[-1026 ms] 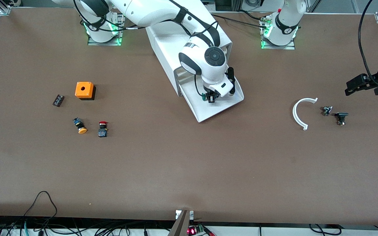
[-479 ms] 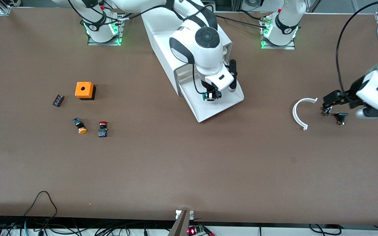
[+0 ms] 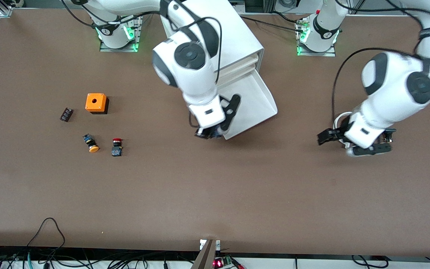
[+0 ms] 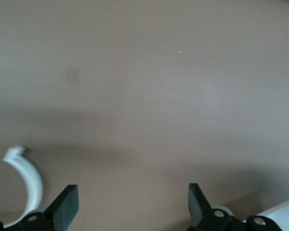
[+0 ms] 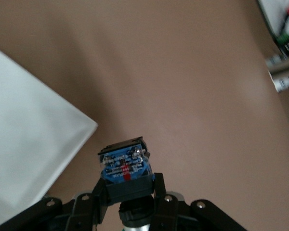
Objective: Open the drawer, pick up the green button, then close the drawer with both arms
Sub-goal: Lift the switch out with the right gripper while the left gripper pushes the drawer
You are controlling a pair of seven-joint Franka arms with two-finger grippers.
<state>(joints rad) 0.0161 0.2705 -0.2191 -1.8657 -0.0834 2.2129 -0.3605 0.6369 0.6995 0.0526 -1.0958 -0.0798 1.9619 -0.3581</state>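
Right wrist: pincer apparently grips button.

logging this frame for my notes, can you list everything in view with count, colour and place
white box cabinet with grey front rim: 1, between the arm bases
lowest white tray drawer: 1, pulled open
small push button with dark blue-black body: 1, held in the right gripper; cap hidden
orange cube with round hole: 1, toward the right arm's end
small black block: 1, beside the cube
orange-capped button: 1, nearer the camera than the cube
red-capped button: 1, beside the orange-capped one
white curved plastic arc: 1, under the left gripper
small black part: 1, beside the left wrist
right gripper: over the table by the drawer's corner
left gripper: fingers open, empty
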